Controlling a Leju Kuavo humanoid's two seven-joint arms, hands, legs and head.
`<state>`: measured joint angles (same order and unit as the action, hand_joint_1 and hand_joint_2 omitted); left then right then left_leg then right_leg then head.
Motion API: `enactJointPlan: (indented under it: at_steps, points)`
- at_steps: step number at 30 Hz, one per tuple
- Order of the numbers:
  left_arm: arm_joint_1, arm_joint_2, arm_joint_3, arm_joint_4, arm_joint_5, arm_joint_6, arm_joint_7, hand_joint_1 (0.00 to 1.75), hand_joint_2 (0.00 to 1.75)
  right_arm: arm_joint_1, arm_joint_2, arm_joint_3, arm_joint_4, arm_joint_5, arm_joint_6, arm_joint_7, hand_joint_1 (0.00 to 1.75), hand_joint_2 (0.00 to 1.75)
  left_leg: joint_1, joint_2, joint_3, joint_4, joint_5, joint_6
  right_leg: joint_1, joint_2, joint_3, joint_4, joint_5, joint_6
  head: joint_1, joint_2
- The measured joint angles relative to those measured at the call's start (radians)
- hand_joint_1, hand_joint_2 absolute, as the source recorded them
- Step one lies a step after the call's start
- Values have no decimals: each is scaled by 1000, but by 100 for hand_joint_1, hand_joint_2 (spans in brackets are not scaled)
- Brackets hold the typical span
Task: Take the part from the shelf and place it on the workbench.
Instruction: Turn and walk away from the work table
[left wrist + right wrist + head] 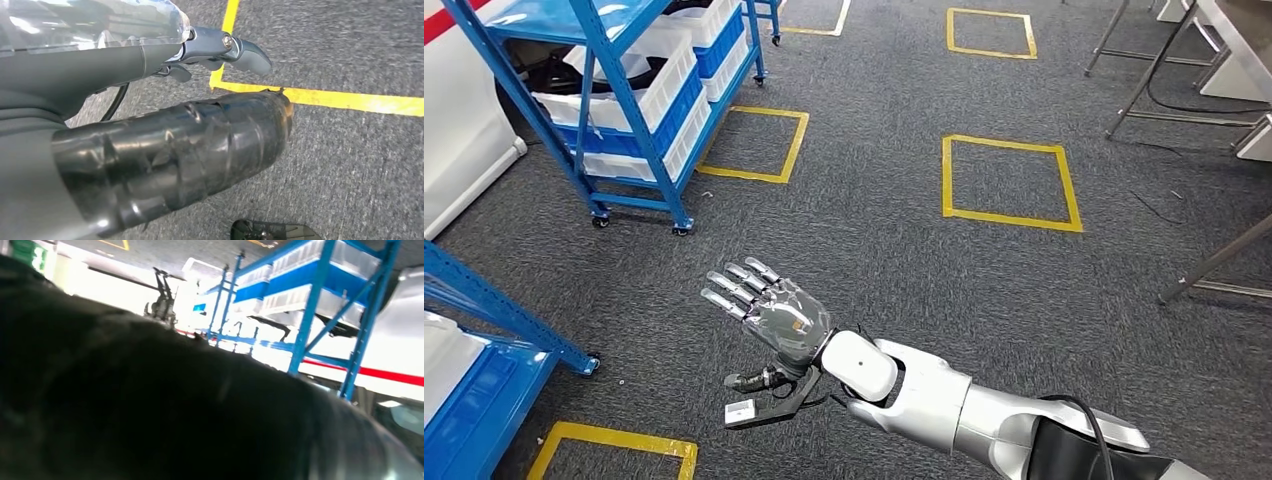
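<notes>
one silver arm reaches in from the lower right of the head view, its right hand [782,318] stretched out back-up above the grey carpet [904,270]. the fingers [736,288] lie straight and slightly fanned, pointing toward the upper left. the wrist camera's bracket, a flat dark piece with a small white label [740,409] at its near end, hangs just below the hand on the thumb side. it is fixed to the wrist, not held by the thumb. in the right wrist view a large dark blurred mass sits close to the lens.

two blue racks show in the head view. one blue shelf [629,120], on castors and stacked with white bins [659,85], stands at the upper left, well apart from the hand. the corner of a second rack [494,305] sits at the left edge. yellow tape squares [1009,185] mark the carpet, and metal table legs [1144,75] stand at the upper right.

the left hand [165,120] hangs over the carpet beside a corner of yellow tape [320,97] in the left wrist view. a thick black-wrapped thumb [210,140] and grey fingers are seen. whether that hand is spread or curled cannot be told.
</notes>
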<state>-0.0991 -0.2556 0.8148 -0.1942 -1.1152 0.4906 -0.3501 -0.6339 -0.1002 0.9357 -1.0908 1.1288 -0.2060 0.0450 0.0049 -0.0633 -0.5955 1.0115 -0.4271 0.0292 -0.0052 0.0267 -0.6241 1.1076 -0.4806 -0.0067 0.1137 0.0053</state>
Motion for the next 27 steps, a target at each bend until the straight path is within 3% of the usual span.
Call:
enactJointPlan:
  at_steps: [2,4,6,8,10,11,12,13,14,16,17,19,21,23,25,26,27]
  points:
    - [0,0,0,0,-1,0,2,0,0,1,0,-1,-1,0,-1,0,0,0,1,-12,-5,2,0,-10,4,18,28,-66,17,-6,0,0]
    - [1,0,0,0,-1,1,3,0,0,1,0,-1,-2,0,-2,0,0,0,3,-22,-8,-1,2,-22,6,9,31,-73,19,-13,0,0]
    - [2,0,0,0,-1,2,3,0,0,1,1,-1,-5,0,-3,0,0,0,2,-2,-16,18,-13,-32,2,-6,41,-85,26,-26,0,0]
    - [1,0,0,0,-1,2,3,0,0,2,2,-1,-7,0,-4,0,0,0,3,35,-56,106,-65,-39,1,-24,47,-93,29,-36,-1,0]
    - [0,0,0,0,-1,2,3,0,0,5,2,-1,-8,0,-5,0,0,0,6,51,-121,239,-123,-48,2,-42,45,-93,28,-40,-1,0]
    - [1,0,0,0,-1,2,3,0,0,7,1,-1,-7,0,-5,0,0,0,7,54,-141,277,-131,-51,3,-51,44,-91,27,-40,-1,0]
    - [2,0,1,0,0,2,4,0,0,8,1,0,-7,0,-5,0,0,0,9,57,-141,276,-120,-54,3,-59,44,-90,25,-39,-1,0]
    - [3,0,1,0,0,2,4,0,0,8,2,0,-7,0,-6,0,0,0,10,61,-119,234,-91,-55,2,-66,44,-88,23,-38,-1,0]
    - [3,0,1,0,0,2,4,0,0,9,2,0,-7,0,-7,0,0,0,10,70,-81,162,-55,-54,2,-73,45,-84,20,-35,-1,0]
    - [1,1,1,0,0,1,3,0,0,9,5,0,-7,0,-12,1,0,0,5,89,-15,39,-14,-45,5,-85,46,-78,13,-26,0,0]
    - [0,2,1,0,0,1,2,0,0,10,6,0,-7,0,-15,3,0,0,3,93,-1,9,-8,-39,7,-89,46,-76,11,-21,0,0]
    - [-1,2,1,0,-1,1,0,0,0,11,8,0,-7,2,-20,7,0,0,-1,83,0,1,-7,-25,9,-98,48,-77,10,-11,0,0]
    - [0,2,1,0,0,2,-2,0,0,12,8,-2,-7,2,-26,8,0,0,3,72,3,-5,-3,-14,5,-86,45,-66,-1,2,0,0]
    - [-2,1,1,0,0,3,-3,0,0,13,6,-6,-7,2,-31,8,0,0,6,63,6,-11,2,-2,0,-53,13,7,-47,12,0,0]
    - [-4,2,1,0,0,3,-4,0,0,20,2,-8,-6,2,-33,8,0,0,5,51,3,-10,2,3,-1,-34,-52,141,-109,16,0,0]
    - [-4,2,1,0,1,3,-5,0,0,25,-1,-9,-6,2,-32,8,0,0,4,43,3,-9,2,3,-1,-32,-79,193,-123,17,0,0]
    - [-3,2,1,0,1,3,-5,0,0,29,-3,-9,-6,2,-32,8,0,0,4,34,2,-8,2,3,-1,-31,-90,209,-116,16,0,0]
